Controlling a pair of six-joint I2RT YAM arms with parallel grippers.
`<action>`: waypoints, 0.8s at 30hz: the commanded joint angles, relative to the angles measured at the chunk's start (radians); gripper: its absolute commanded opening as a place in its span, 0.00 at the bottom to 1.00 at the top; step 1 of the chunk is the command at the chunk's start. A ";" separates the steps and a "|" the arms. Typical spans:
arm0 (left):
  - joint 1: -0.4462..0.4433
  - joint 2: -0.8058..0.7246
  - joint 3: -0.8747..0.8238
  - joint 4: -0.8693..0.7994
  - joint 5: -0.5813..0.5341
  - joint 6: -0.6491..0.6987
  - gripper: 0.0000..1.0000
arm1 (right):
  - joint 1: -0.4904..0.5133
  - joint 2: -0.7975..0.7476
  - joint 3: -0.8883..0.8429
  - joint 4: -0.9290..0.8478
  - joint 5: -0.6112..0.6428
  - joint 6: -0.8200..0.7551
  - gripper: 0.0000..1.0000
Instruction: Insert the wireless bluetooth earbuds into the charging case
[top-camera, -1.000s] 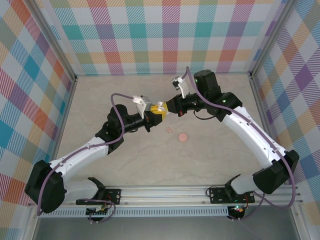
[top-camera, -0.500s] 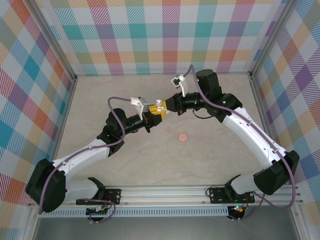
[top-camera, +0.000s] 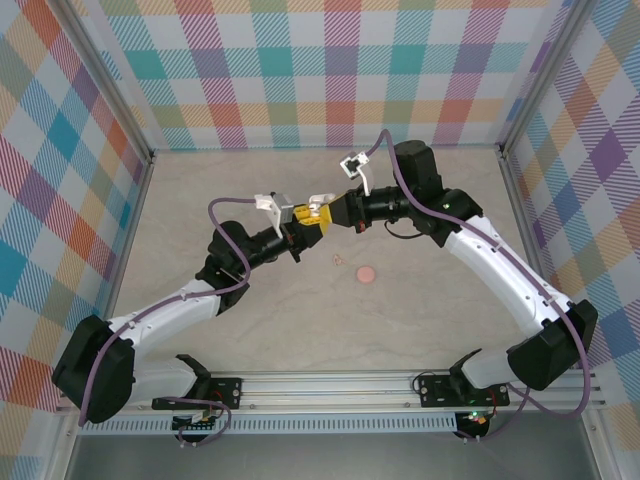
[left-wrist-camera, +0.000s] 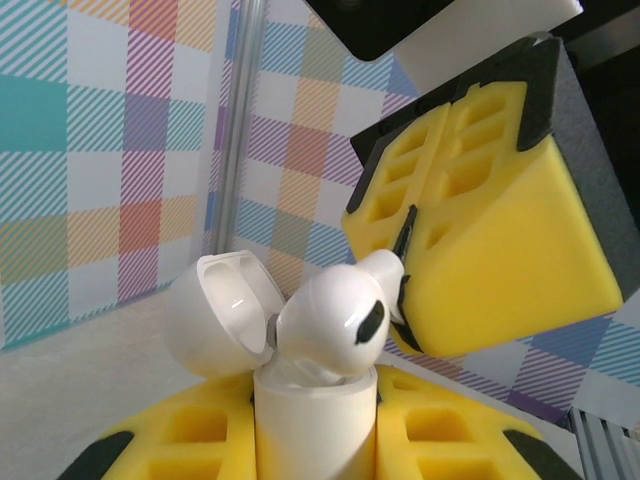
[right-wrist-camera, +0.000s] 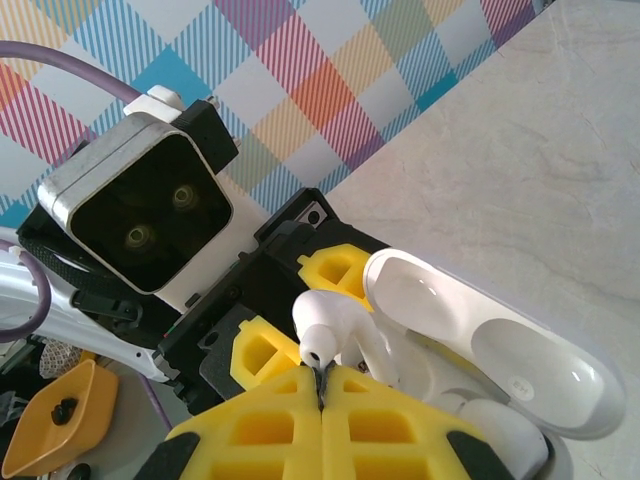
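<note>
Clamped upright between the pressed-in pads of the left gripper: charging case, lid open, above the table; pinched by its stem in the tight-closed right gripper: earbud, at the case's mouth.

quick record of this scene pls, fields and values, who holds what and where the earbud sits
left gripper: jaws shut on the charging case, held upright
lid: open, hinged back
right gripper: jaws shut on the stem of an earbud
earbud position: head at the case opening, tilted, not seated
second earbud: cannot tell
table: pink disc lies flat, apart from both grippers
</note>
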 joint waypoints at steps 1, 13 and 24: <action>-0.005 0.009 -0.005 0.070 0.006 -0.002 0.00 | -0.005 -0.021 -0.005 0.040 -0.043 0.010 0.02; -0.007 0.016 -0.006 0.060 0.015 0.022 0.00 | -0.004 0.005 -0.001 0.074 -0.063 0.037 0.01; -0.011 0.014 -0.013 0.126 0.011 0.002 0.00 | -0.004 0.021 -0.014 0.083 -0.062 0.045 0.01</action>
